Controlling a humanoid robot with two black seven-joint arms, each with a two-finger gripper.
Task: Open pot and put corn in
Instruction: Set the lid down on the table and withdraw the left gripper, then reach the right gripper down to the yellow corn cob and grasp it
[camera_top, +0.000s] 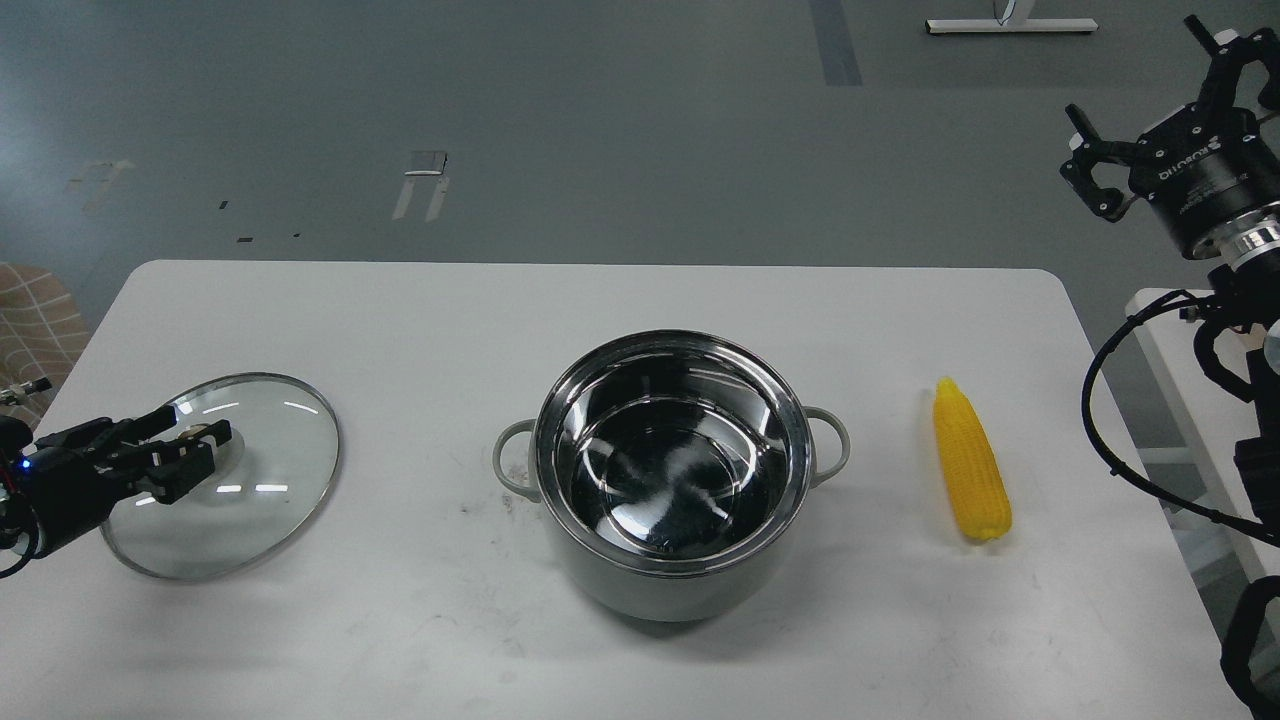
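Corn right of the open pot, nearer the right arm.
Corn lies lengthwise, tip away, right of pot; right gripper jaws spread, raised beyond it; left gripper at lid knob, grip unclear.

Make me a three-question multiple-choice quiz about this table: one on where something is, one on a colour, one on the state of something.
1. Where does the corn lie?
A. inside the pot
B. on the table, right of the pot
C. on the glass lid

2. What colour is the pot on the outside?
A. pale grey-green
B. red
C. black

3. What state is the pot in?
A. covered by its lid
B. open and empty
C. tipped on its side

Answers: 1 B, the cob rests on the white table beyond the pot's right handle. 2 A, the wall below the steel rim shows it. 3 B, the glass lid lies apart at the left gripper, and only bare steel shows inside.
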